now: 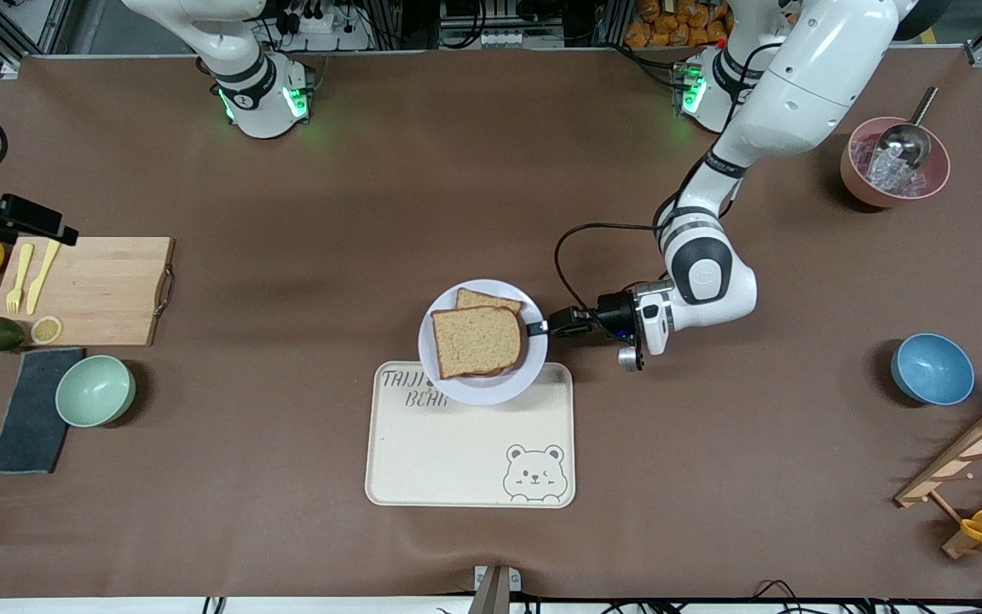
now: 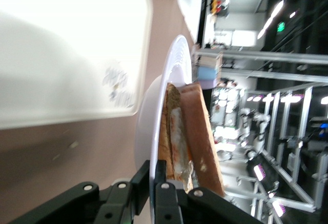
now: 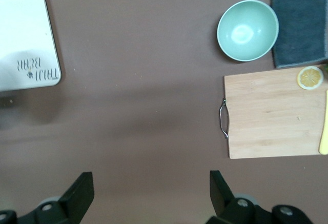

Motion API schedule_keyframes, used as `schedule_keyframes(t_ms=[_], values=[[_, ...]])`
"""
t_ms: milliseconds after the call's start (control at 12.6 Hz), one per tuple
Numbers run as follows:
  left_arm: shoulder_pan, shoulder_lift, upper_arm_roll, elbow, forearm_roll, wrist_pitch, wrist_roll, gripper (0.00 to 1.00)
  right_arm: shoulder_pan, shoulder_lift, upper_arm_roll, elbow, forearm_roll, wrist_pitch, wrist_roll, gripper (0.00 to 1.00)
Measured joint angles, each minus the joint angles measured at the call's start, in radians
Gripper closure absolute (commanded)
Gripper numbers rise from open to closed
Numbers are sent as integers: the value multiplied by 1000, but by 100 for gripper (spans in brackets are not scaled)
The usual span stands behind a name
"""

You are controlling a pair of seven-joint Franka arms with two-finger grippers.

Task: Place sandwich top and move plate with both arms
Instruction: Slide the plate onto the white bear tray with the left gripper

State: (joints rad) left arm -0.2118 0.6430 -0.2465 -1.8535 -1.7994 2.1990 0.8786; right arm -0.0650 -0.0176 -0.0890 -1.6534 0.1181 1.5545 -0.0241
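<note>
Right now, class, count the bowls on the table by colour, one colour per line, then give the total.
Mint green bowl: 1
Blue bowl: 1
Pink bowl, holding a metal scoop: 1
Total: 3

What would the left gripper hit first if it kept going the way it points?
The left gripper is shut on the plate rim, so pushing on, its fingers would likely meet the sandwich top and the stack under it.
</note>
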Motion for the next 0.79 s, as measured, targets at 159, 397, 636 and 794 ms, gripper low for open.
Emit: schedule_keyframes(t_ms=[159,397,636,794], values=[[-6,29,0,48,-33,11,0,100,0,-33,23,-1,-40,0,40,0],[-23,113,1,154,-70,91,0,100,0,-48,24,-1,-49,0,45,0],[-52,219,3,284,-91,167,0,100,4,-49,24,-2,-51,17,45,0],[-53,277,10,349,-91,176,0,100,8,-49,24,4,-52,32,45,0]])
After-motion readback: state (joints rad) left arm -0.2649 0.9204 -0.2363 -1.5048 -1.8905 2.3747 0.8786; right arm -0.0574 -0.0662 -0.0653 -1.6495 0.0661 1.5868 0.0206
